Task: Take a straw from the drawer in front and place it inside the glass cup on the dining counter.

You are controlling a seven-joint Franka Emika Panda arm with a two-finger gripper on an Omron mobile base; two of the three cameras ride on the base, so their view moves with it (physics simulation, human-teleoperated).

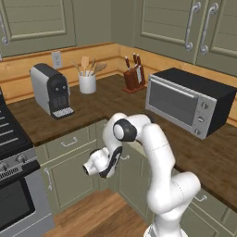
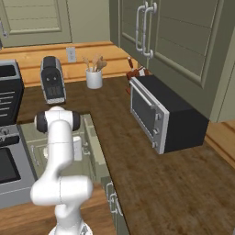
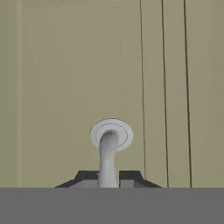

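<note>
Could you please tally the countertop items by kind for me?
Coffee machine: 1
Utensil crock: 1
Knife block: 1
Toaster oven: 1
Total: 4

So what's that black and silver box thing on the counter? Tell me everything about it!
It is a toaster oven, a boxy appliance with a black top and sides. Its front is silver, with a dark glass door, a long bar handle across the top and small round knobs down one side. The door is shut. It stands upright on the dark wood worktop, angled toward the corner, in front of the wooden wall strip. A knife block stands just beside it.
</note>
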